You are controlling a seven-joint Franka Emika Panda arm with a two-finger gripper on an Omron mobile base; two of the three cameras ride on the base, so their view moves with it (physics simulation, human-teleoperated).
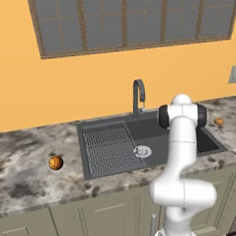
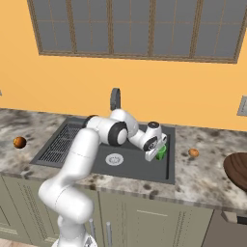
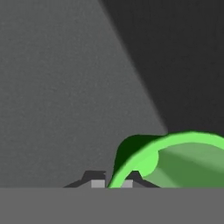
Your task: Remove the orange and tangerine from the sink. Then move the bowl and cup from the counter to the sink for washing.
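While reaching low over the right part of the sink (image 2: 72,128), holds the green cup (image 2: 161,152) in the gripper (image 2: 159,148), fingertips (image 3: 97,178) pinched on the cup's rim, one to each side of the wall as seen from the hand view. Hangs inside the dark basin near its right wall, above the floor; cannot tell whether touching the bottom. Round silver drain (image 2: 114,159) just left of the cup, ribbed draining grid (image 1: 110,147) farther left, curved dark faucet (image 1: 138,95) at the back edge. Out on the speckled counter (image 1: 24,165): one orange fruit (image 1: 55,163) left of the sink, another smaller fruit (image 2: 193,152) right of it, both well apart from the basin. At the far right of the counter, the reddish-brown bowl (image 2: 237,169), cut by the frame edge.
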